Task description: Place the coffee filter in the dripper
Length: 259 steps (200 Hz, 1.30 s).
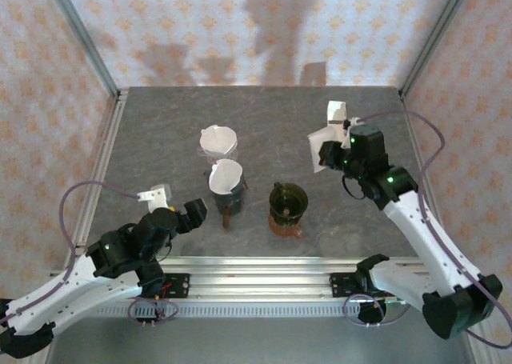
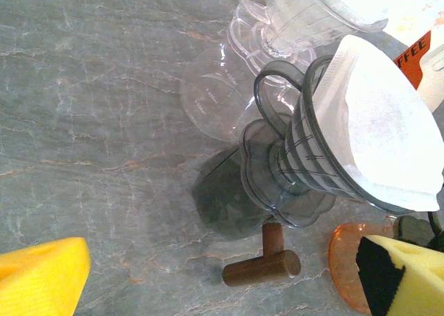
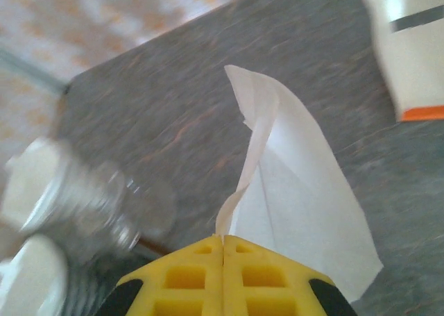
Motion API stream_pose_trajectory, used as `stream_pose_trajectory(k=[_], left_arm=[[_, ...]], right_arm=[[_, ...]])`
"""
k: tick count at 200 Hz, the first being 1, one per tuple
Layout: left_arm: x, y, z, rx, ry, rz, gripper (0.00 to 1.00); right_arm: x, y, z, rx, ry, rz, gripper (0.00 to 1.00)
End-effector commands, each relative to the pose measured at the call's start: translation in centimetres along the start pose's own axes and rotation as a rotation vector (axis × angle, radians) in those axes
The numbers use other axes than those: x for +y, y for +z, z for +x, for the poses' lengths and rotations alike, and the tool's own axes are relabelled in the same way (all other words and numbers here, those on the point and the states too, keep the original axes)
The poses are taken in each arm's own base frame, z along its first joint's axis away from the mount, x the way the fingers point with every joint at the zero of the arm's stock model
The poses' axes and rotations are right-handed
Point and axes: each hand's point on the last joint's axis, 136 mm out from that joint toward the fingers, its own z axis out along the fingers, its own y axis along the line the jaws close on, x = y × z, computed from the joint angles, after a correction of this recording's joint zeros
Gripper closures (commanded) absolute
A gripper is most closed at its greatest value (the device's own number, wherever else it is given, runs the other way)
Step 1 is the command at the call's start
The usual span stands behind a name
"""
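Note:
My right gripper [image 1: 336, 156] hangs above the table's right side, shut on a folded white coffee filter [image 1: 319, 150]. In the right wrist view the yellow fingers [image 3: 223, 243] pinch the filter [image 3: 298, 205] at its lower edge, and the paper fans upward. An empty dark, orange-tinted dripper [image 1: 288, 202] stands at centre front, left of and nearer than the held filter. My left gripper [image 1: 192, 212] is open beside a grey dripper [image 1: 226, 180] that holds a white filter [image 2: 378, 135]. Its yellow pads [image 2: 41, 278] stand wide apart with nothing between them.
A clear dripper with a filter [image 1: 218, 142] stands behind the grey one. A brown wooden handle [image 2: 267, 264] lies at the grey dripper's base, next to the orange dripper's rim [image 2: 345, 260]. A white pack with an orange band [image 3: 413, 45] sits at the back right.

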Motion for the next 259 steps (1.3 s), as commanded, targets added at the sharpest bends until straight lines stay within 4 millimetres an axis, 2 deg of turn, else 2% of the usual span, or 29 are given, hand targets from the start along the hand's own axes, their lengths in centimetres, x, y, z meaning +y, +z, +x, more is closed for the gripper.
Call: stream_pose_trajectory(k=[1,45,74,98,182,212,236,259], left_arm=[[-0.1,-0.5,-1.3,-0.048,-0.015,0.001,0.00],[-0.1,-0.4,-1.2,-0.047,-0.020,0.005,0.00],[-0.2,-0.4,-1.2,-0.047,-0.019,0.007,0.00],[-0.3,-0.3,-1.2,-0.047,-0.019,0.008,0.00],[-0.5,-0.2,-1.0,-0.040,-0.019,0.019,0.00],[-0.7,-0.1,-1.0,-0.040,-0.014,0.022,0.00],[-0.8,0.0,-1.0,-0.037,-0.013,0.025,0.00],[-0.9,-0.1,-0.9,-0.030,-0.006,0.029,0.00]], right_arm=[[1.9,-2.7,3.2,0.106,-0.053,-0.073,1.00],[3.5,-6.2,7.3,0.269,-0.093,-0.128,1.00],[3.8,-7.9,8.2,0.326,-0.127,-0.108,1.00],[4.0,-8.2,8.7,0.383,-0.168,-0.069,1.00],[3.9,-7.6,10.0,0.559,-0.339,0.084,1.00],[5.1,-6.4,10.6,0.576,-0.375,0.064,1.00],[5.9,-4.2,11.2,0.598,-0.378,0.052,1.00],[6.4,-3.0,11.8,0.621,-0.378,0.039,1.00]])
